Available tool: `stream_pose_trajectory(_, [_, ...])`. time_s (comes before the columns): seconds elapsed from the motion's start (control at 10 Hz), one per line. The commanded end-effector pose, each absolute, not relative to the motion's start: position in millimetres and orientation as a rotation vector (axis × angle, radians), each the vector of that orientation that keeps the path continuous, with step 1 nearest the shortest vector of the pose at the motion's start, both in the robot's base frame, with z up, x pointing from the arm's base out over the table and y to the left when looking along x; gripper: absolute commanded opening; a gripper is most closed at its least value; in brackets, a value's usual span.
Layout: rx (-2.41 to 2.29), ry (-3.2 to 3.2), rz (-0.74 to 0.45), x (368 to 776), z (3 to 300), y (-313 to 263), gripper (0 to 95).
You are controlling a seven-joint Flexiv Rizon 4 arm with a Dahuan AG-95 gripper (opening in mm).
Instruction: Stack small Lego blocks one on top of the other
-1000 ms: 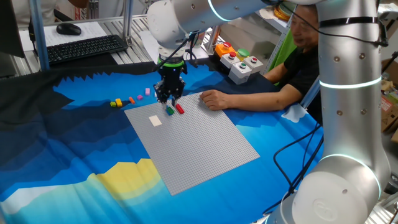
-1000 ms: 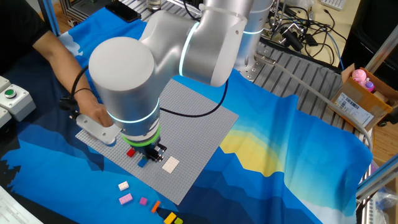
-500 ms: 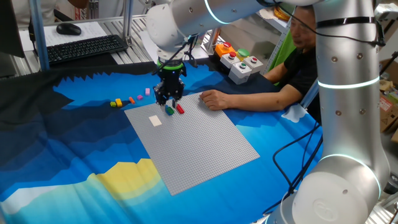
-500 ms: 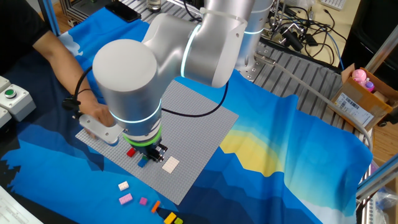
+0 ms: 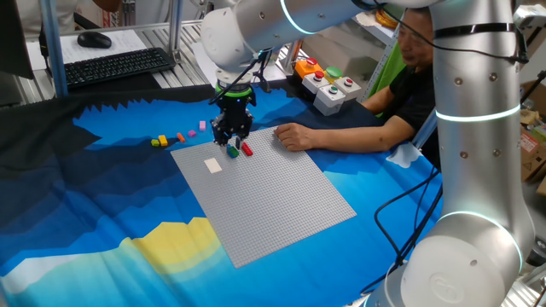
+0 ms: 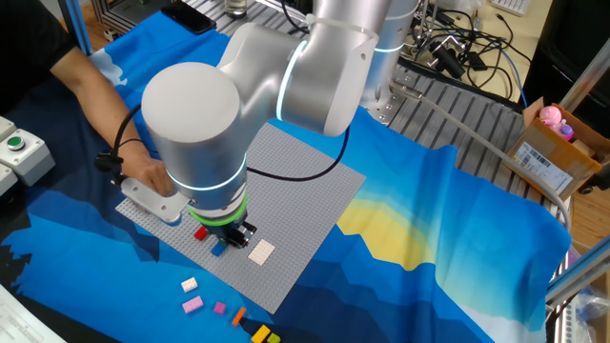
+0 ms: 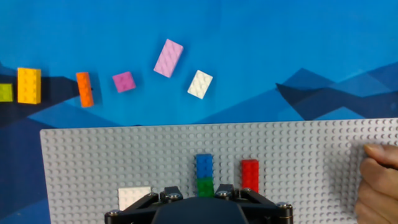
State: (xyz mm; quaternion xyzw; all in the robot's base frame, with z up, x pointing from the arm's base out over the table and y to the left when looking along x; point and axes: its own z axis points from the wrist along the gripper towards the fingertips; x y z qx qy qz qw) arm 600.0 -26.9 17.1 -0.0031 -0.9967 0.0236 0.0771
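Green block point(image 7: 205, 185) sat directly beneath your gripper point(image 7: 203, 193), on the near part of the baseplate point(image 7: 298, 155), with a finger on either side of it. Whether the jaws had clamped the block or merely straddled it could not be told from any view. The blue block point(image 7: 204, 165) lay under the green one, sticking out on its far side.

Judgement on the step: you appeared to be taking hold of the green block for stacking.
- Grip its two long sides squarely and keep the hand pointing straight down.
- Lift straight up off the studs; a sideways pull would likely drag the blue block with it.
- Check the hold is firm before you travel.

Findings on clearance, working outward:
- The red block point(image 7: 249, 175) stood just beside, on the right in the hand view, apart from the pair; the outer finger had little margin there.
- The white block point(image 7: 132, 195) lay on the left, further off.
- Beyond the blue block, bare studs ran to the plate's far edge, your best open room.
- A person's hand point(image 7: 380, 183) rested on the plate's right edge. Keep your moves away from that side.
- Past the far edge, on the cloth point(image 7: 280, 50), lay a cream block point(image 7: 200, 84), a pink block point(image 7: 168, 58), a magenta block point(image 7: 124, 81), an orange block point(image 7: 84, 89) and a yellow block point(image 7: 28, 85), all well apart from your gripper.
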Motion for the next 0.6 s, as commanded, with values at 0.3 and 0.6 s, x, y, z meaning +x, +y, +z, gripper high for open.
stream_pose_trajectory(0.3, [0.016,-2.994,0.073,601.4,14.6,-32.2,19.0])
stream_pose_trajectory(0.6, [0.016,-2.995,0.079,601.9,14.0,-33.2,19.0])
